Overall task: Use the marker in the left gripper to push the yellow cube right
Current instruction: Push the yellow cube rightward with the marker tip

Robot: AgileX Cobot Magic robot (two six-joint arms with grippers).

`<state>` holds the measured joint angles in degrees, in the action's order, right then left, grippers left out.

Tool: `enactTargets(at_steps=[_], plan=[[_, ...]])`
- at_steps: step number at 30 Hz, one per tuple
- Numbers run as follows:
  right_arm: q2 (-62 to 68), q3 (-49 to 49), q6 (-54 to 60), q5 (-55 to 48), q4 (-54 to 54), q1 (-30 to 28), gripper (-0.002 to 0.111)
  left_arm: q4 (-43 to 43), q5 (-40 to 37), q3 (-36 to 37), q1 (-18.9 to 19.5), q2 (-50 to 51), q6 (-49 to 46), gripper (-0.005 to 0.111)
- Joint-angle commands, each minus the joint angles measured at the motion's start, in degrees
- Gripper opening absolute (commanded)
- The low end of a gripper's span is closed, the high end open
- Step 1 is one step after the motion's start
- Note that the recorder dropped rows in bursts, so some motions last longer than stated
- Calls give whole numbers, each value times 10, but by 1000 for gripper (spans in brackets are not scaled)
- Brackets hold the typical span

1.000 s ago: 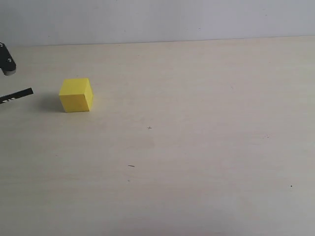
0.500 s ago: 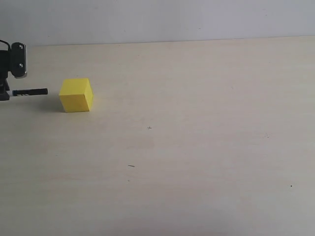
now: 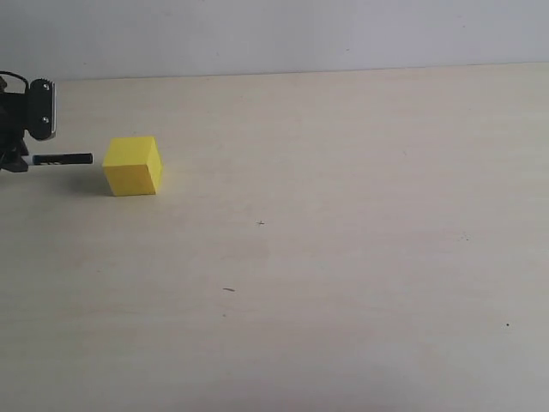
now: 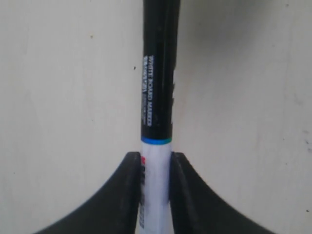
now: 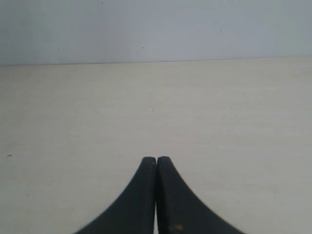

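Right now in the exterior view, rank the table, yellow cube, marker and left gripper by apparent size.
1. table
2. yellow cube and left gripper: about alike; the frame edge cuts the gripper off, so unranked
3. marker, a thin sliver

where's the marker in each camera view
Exterior view: marker at the far left edge, lying level, its tip just short of the yellow cube.
Left wrist view: marker runs up the middle, clamped in the left end effector.
Right wrist view: not in it; only the shut right end effector shows.
Shared landmark: the pale table.
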<state>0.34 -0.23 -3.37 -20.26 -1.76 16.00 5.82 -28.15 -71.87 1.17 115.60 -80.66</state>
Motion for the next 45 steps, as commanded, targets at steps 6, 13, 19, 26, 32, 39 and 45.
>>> enactTargets(at_steps=[6, 13, 19, 26, 32, 39, 45], plan=[[-3, 2, 2, 5, 0, -4, 0, -33, -3, -3, -1, 17, -1, 0], [-3, 2, 2, 5, 0, -4, 0, -35, -8, -3, -12, 19, 5, 0], [-3, 2, 2, 5, 1, -4, 0, -35, -20, -3, -68, 19, 5, 0], [-3, 2, 2, 5, 1, -4, 0, -6, 0, -3, -105, 16, 65, 0], [-3, 2, 2, 5, 1, -4, 0, 14, -21, -3, -86, 12, 101, 0], [-3, 2, 2, 5, 1, -4, 0, 14, -9, -3, -137, 11, 94, 0], [-3, 2, 2, 5, 1, -4, 0, 14, 20, -3, -185, 10, 120, 0]])
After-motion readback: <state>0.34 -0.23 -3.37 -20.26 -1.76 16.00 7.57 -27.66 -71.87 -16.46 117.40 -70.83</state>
